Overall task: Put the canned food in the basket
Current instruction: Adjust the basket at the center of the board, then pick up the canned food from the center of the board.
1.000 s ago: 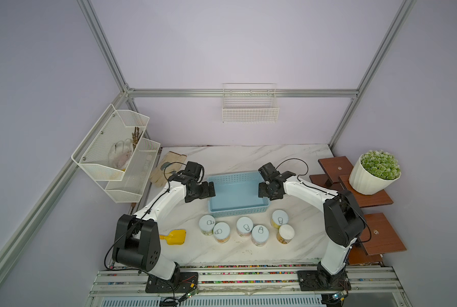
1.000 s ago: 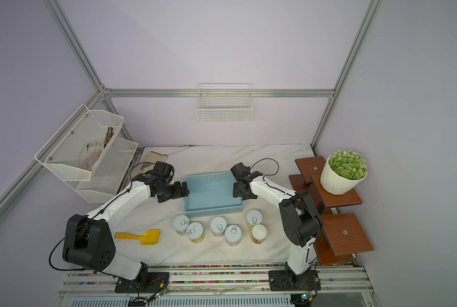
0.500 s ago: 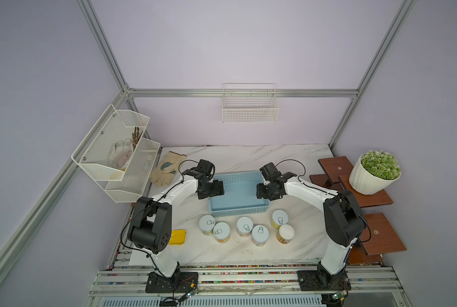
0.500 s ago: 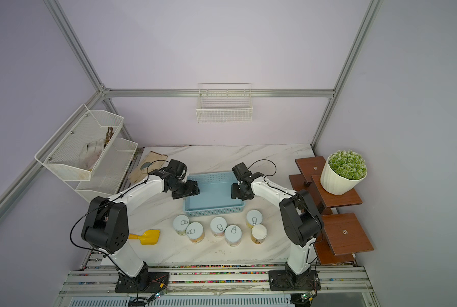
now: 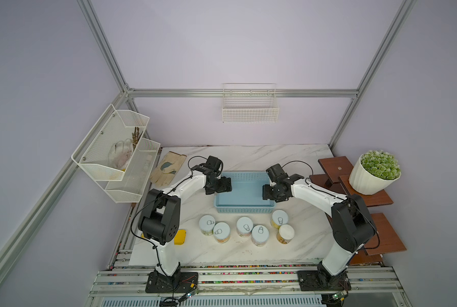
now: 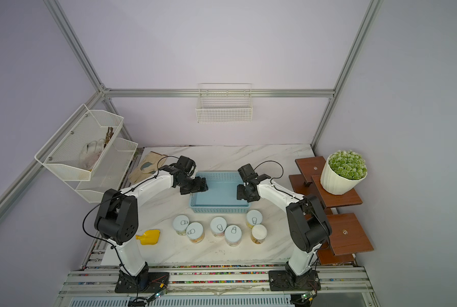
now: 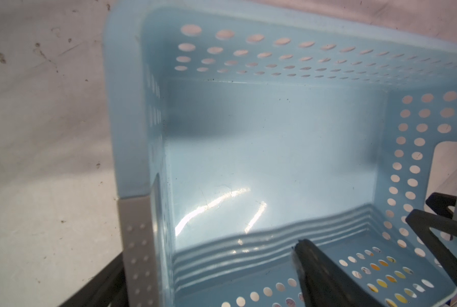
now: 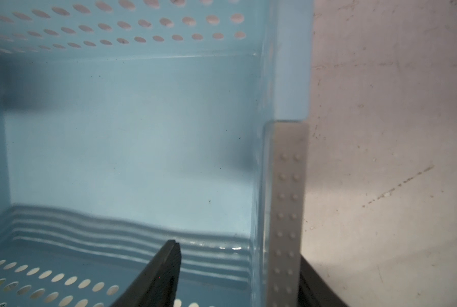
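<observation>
Marble tabletop (image 5: 288, 159) in a lilac-walled cell. Six tins (image 5: 244, 225) stand upright in a loose row at six o'clock of the empty blue basket (image 5: 244, 192); none is loaded. Left gripper (image 5: 224, 184) straddles the nine o'clock wall and right gripper (image 5: 266, 192) the three o'clock wall, the jaws of both parted and holding nothing. Step, as judged: basket positioning. Next: lift clear, then reach a tin with jaws wide.

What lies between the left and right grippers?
Only the blue basket, its floor empty: left gripper and right gripper each straddle a short wall, shown in both top views.
</observation>
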You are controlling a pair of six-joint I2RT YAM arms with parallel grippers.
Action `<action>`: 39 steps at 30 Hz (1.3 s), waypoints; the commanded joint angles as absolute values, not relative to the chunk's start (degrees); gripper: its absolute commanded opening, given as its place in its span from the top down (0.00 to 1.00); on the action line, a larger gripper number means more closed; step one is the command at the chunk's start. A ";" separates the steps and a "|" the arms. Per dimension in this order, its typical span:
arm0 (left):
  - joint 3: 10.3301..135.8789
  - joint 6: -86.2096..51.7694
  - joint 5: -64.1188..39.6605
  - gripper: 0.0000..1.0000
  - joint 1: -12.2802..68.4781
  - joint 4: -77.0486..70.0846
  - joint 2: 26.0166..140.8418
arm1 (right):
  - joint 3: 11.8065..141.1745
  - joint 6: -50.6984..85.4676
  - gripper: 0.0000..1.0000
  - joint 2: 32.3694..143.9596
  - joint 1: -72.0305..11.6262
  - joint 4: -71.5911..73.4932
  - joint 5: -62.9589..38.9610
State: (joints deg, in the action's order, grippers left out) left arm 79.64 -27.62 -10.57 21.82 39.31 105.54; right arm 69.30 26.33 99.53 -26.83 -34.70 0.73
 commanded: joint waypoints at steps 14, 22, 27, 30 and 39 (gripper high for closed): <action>69.96 -26.67 3.73 0.00 23.29 41.18 81.92 | 59.54 27.10 0.01 80.23 -29.06 -37.87 8.87; 63.07 -24.78 4.37 0.00 33.34 38.29 68.18 | 55.99 29.25 0.01 72.25 -35.03 -48.10 10.35; 57.06 -26.07 1.80 0.00 35.55 33.10 63.50 | 56.67 28.62 0.01 74.44 -37.70 -53.92 9.31; 54.58 -27.26 0.77 0.00 35.55 30.52 61.95 | 57.06 28.28 0.01 76.10 -37.71 -54.28 8.90; 47.90 -31.69 2.37 0.00 35.33 25.59 57.65 | 59.50 27.81 0.00 83.67 -37.51 -53.41 9.62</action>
State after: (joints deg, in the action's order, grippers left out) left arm 48.93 -29.52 1.76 35.38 29.98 59.79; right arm 58.04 28.14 82.63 -37.60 -52.99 8.56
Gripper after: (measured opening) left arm 0.998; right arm 0.997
